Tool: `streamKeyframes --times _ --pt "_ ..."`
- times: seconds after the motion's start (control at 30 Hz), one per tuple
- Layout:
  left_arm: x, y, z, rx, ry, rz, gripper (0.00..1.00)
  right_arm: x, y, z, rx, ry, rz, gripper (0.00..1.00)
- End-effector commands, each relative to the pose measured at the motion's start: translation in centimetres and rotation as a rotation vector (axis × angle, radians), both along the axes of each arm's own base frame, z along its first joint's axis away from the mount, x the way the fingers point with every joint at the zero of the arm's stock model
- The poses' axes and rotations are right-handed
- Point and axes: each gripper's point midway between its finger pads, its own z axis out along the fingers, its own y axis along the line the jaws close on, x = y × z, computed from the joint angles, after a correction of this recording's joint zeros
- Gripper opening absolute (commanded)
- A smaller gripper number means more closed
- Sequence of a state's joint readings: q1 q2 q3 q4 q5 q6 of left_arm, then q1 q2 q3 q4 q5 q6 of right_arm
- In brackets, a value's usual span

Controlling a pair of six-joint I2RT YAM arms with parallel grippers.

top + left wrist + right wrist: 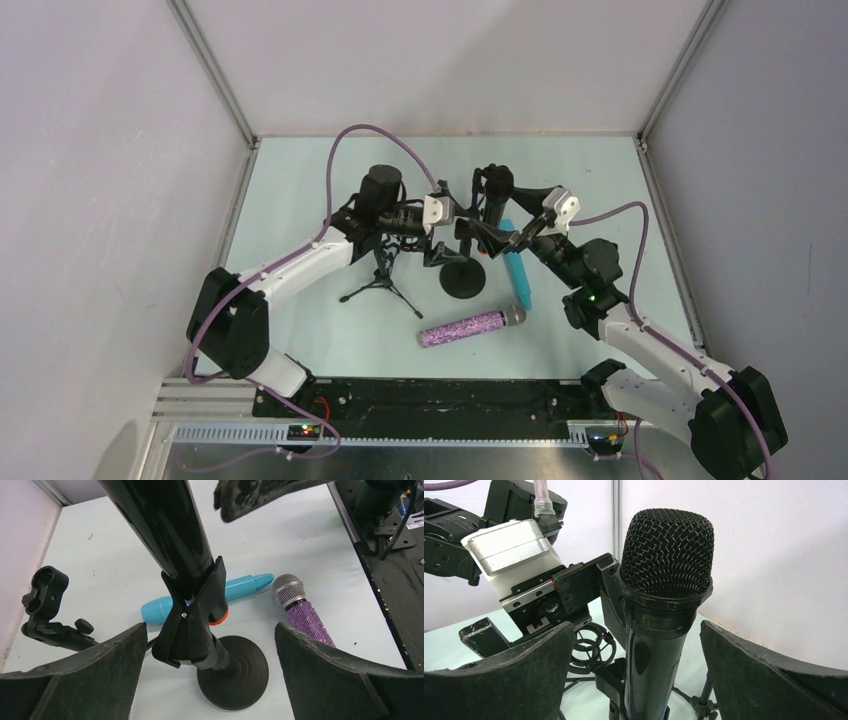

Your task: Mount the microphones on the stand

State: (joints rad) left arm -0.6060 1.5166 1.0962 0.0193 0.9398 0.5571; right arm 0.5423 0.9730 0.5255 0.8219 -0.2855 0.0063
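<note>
**A:** Where's the black microphone [666,545]?

**B:** Upright in the clip [187,625] of the round-base stand [232,672], orange ring just below the clip. Looks seated, the clip is carrying it.

**A:** Claws?

**B:** Left claw [210,627] is spread wide around the stand's clip, fingers clear on both sides, holding nothing. Right claw [636,625] is just as wide, higher up the stand at the mic head, with gaps either side and nothing in it. The wide stance likely means the mic needs no support.

**A:** Other two?

**B:** Neither is mounted. The light blue microphone [240,587] lies flat just beside the stand's base. The purple microphone [307,617] lies flat near the base too, on the side toward the near edge, silver head pointing toward the light blue one. Both are within easy reach of it, likely staged for pickup.

**A:** Second mount?

**B:** The tripod stand [380,285] is just left of the round-base stand, its holder unfilled.

**A:** Surface, room?

**B:** The surface [300,200] is pale mint and matte, with a few small marks. The walls [420,60] are plain white panels, with aluminium frame posts [215,70] at the corners behind the stand.
</note>
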Motion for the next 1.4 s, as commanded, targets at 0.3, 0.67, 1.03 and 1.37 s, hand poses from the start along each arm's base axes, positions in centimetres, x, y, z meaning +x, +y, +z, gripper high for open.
streamKeyframes --times 0.3,0.67,1.03,1.37 --pt "1.0 0.2 3.8 -0.056 -0.064 0.077 1.00 -1.7 -1.6 0.5 -0.051 -0.006 -0.027 0.99" --pt "1.5 0.6 4.0 -0.061 -0.059 0.102 1.00 -3.1 -4.1 -1.8 -0.076 0.074 -0.060 0.99" --pt "2.6 2.8 5.3 -0.146 0.024 0.135 1.00 -4.0 -4.9 -4.2 -0.046 0.137 -0.049 0.99" --pt "2.0 2.4 2.3 -0.132 0.103 0.161 0.97 -4.1 -6.0 -5.2 -0.016 0.153 -0.060 0.99"
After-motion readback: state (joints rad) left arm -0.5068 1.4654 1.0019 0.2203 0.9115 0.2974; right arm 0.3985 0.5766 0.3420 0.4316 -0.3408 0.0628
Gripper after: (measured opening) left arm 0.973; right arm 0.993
